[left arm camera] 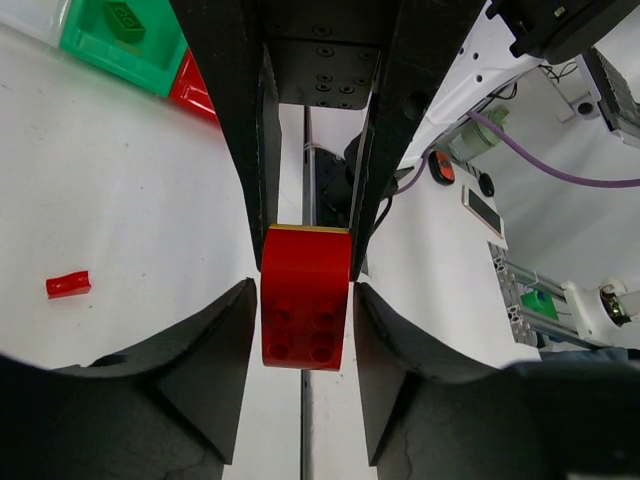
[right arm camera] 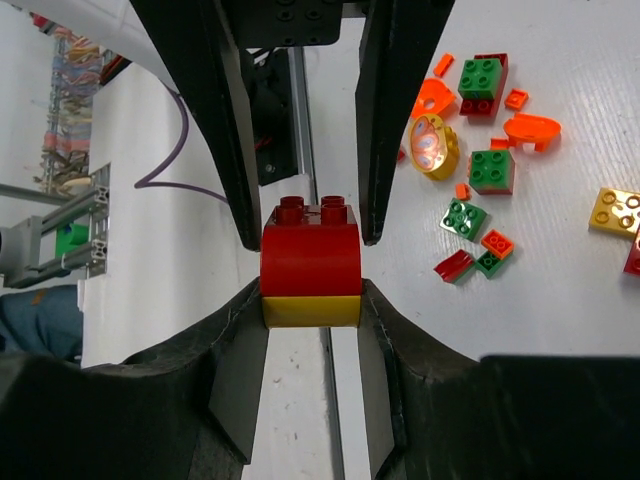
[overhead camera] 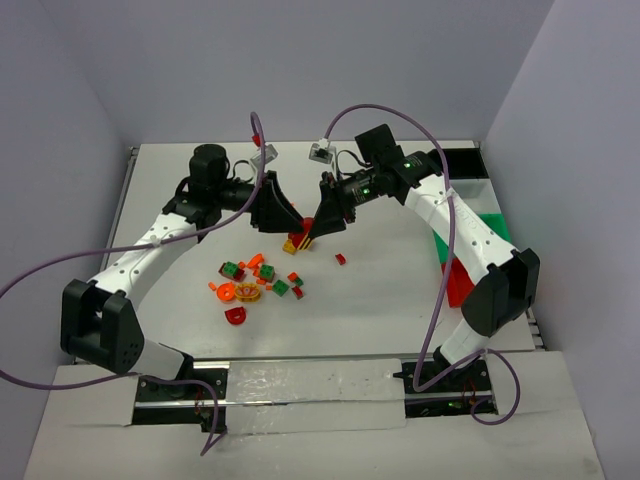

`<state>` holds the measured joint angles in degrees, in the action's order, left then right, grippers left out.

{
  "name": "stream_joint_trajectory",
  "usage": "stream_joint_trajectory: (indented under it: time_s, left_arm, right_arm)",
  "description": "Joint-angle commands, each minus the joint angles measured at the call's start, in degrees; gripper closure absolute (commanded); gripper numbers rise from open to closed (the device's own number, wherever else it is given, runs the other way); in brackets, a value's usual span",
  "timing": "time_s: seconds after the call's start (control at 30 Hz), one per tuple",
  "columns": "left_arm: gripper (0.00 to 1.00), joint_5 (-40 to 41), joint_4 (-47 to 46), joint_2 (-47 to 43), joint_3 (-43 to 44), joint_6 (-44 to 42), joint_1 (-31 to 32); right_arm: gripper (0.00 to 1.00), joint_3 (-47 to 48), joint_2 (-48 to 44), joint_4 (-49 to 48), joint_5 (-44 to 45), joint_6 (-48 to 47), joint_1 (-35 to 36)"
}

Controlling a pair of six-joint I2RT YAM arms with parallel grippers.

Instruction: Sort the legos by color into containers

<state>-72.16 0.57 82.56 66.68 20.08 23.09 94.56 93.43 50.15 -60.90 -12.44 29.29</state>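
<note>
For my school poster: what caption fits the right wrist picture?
Right end effector grips the yellow brick, left end effector is open around the red brick joined to it.

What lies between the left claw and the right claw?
A red-and-yellow brick stack, which only the right claw grips; both wrist views show it.

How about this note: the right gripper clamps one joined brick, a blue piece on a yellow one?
Wrong colour: the joined brick is red on yellow, not blue, as the right wrist view shows. Only the right gripper clamps it.
</note>
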Motion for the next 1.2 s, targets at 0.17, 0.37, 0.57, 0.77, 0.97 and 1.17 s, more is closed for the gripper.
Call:
stream_joint_trajectory:
  time_s: [0.17,0.37,0.57,0.77,0.97,1.17]
  left_arm:
    - [0.5,-1.7,2.0,-0.4,2.6,-2.6,-0.1]
    - [0.54,-1.2,2.6,-0.4,2.4,-3.3,-0.1]
    - [0.63,-0.3,4.1,-0.1,2.7,-4.6,0.0]
    - [1.0,-1.5,6.9,0.4,4.0,-6.4,-0.3]
    - [1.0,-3.2,-3.2,-0.3,3.0,2.7,-6.1]
    - [1.0,-3.6,-1.2,1.0,6.9,0.5,-10.1]
  right_arm:
    - [0.97,1.6,-0.6,-0.2,-0.4,-0.6,0.7]
    - [0.97,1.8,-0.7,-0.7,-0.5,-0.1,0.7]
    - [0.99,1.5,-0.9,-1.4,-0.4,0.6,0.8]
    - [1.0,0.0,-1.5,-0.1,1.3,-1.2,0.5]
    - [1.0,-6.2,-4.2,3.6,4.6,-6.8,-2.4]
    - [1.0,-10.7,-6.5,7.1,5.5,-11.7,-7.5]
